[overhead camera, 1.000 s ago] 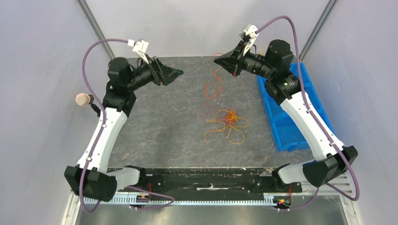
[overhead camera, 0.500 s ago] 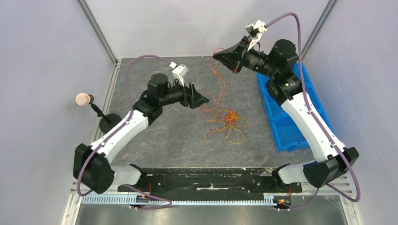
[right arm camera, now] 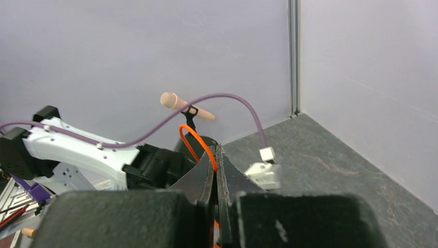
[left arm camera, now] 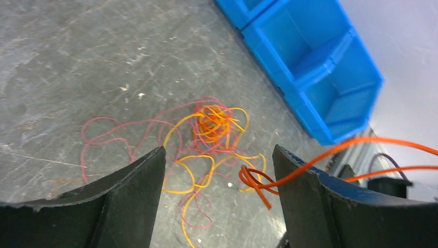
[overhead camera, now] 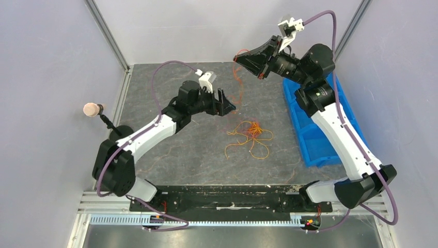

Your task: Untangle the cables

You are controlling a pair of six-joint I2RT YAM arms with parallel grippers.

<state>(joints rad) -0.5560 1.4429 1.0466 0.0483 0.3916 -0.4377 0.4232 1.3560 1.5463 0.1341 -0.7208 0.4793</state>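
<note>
Thin red, orange and pale yellow cables point(overhead camera: 250, 135) are noted in a loose curly heap on the dark grey mottled table surface point(overhead camera: 170, 139), below and just ahead of the left gripper point(overhead camera: 227, 106). Its jaws are spread wide and nothing is held. A single orange cable strand point(left arm camera: 253, 178) is pinched in the right gripper point(overhead camera: 238, 59), whose jaws are pressed together.

In the left wrist view faint red loops are seen, trailing from a dense orange core, with the blue plastic bin point(left arm camera: 310, 57) beyond. In the right wrist view the strand is seen arching over the closed fingertips.
</note>
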